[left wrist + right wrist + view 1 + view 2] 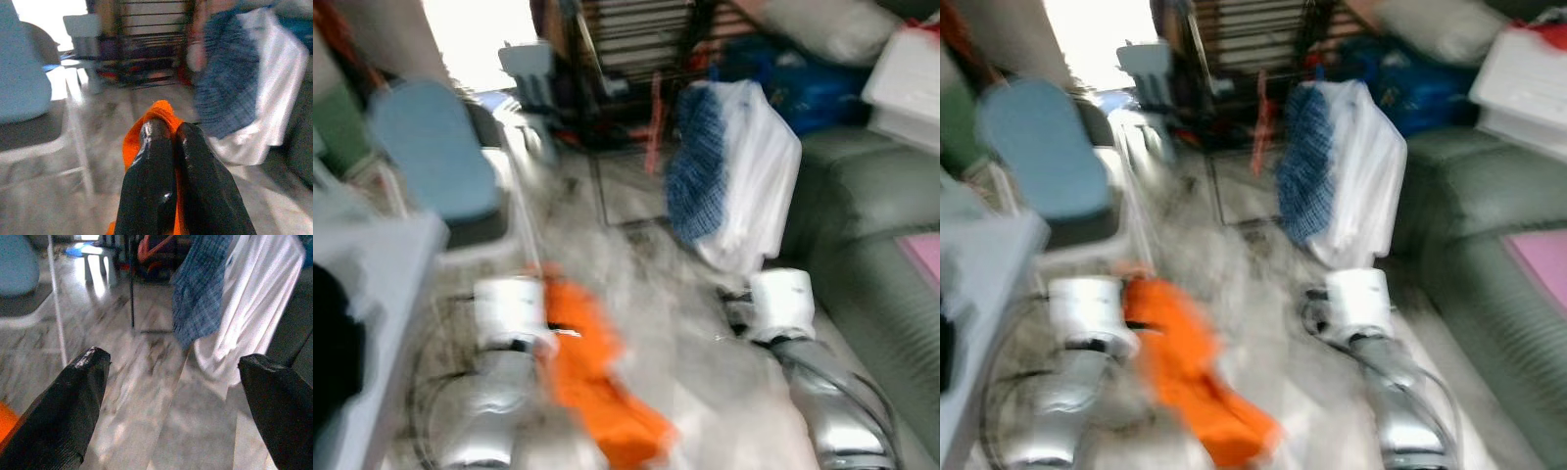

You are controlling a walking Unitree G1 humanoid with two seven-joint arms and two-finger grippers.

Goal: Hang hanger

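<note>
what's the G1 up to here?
Head views are blurred. The left gripper is shut on an orange cloth that hangs from it over the marble floor. The right gripper is open and holds nothing. Ahead, a blue checked garment and a white garment hang at a rack.

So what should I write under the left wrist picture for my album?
Left gripper shut on an orange cloth, facing hanging blue and white clothes.
</note>
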